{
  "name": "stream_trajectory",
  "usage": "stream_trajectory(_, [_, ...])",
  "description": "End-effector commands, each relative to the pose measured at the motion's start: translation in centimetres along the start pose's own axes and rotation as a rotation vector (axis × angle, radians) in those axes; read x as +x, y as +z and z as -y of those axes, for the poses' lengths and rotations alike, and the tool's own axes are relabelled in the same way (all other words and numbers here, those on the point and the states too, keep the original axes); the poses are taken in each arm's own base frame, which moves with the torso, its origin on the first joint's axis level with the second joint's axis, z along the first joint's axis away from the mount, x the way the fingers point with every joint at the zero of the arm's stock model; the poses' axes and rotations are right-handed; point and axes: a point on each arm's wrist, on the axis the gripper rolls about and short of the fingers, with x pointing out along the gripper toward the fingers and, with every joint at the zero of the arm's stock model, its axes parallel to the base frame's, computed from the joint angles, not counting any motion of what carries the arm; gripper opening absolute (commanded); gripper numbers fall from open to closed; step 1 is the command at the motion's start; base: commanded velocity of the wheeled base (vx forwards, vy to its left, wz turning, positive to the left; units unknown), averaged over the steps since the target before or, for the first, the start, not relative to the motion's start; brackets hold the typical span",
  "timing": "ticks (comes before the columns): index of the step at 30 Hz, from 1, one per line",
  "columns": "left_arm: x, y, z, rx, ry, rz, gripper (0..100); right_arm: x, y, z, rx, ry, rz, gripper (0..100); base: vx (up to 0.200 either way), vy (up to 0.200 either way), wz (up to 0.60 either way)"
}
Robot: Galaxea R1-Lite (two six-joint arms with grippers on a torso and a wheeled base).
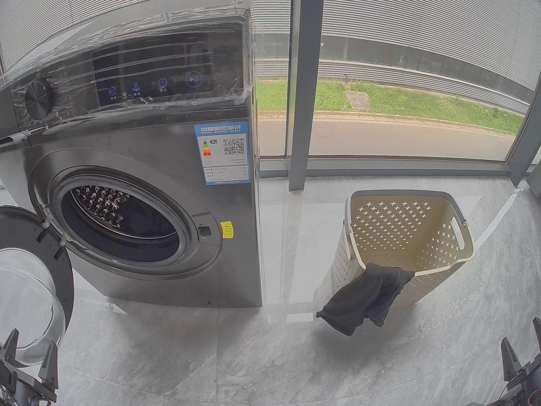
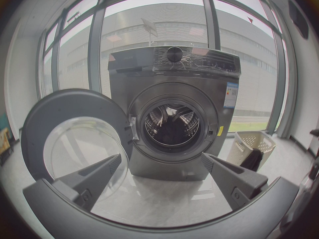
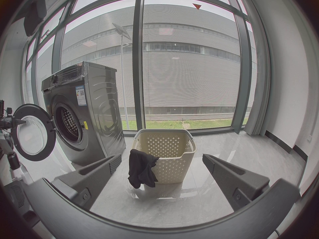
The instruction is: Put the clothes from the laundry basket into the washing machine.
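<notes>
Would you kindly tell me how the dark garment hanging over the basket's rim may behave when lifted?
Probably floppy: the dark garment drapes in soft folds over the laundry basket rim. Likely light, yet tugging it might shift or tip the thin plastic basket.

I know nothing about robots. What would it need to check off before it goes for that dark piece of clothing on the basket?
1. Washing machine door swung open: ok.
2. Dark garment within easy grasp: ok, it is draped over the front rim of the laundry basket, hanging mostly outside.
3. Left gripper and right gripper open and holding nothing: ok.
4. Floor between basket and machine free of obstacles: ok.
5. Drum has room: cannot tell, its depth is dark.
6. More clothes left in the basket: the head view shows only bare walls inside, so likely none.
</notes>
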Motion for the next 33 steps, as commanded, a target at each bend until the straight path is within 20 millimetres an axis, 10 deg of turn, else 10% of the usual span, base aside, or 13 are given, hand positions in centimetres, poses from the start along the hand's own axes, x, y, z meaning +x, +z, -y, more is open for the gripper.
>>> stream_trajectory(1, [-0.08, -0.57, -0.09, 0.053, 0.052, 0.000, 100, -0.04, -0.54, -0.03, -0.010, 0.007, -0.005, 100, 0.000, 0.000, 0.00])
stream_trajectory(33, [-0.86, -1.49, 0.41, 0.044, -0.125, 0.018, 100, -0.04, -0.55, -0.07, -0.004, 0.027, -0.002, 100, 0.000, -0.094, 0.00])
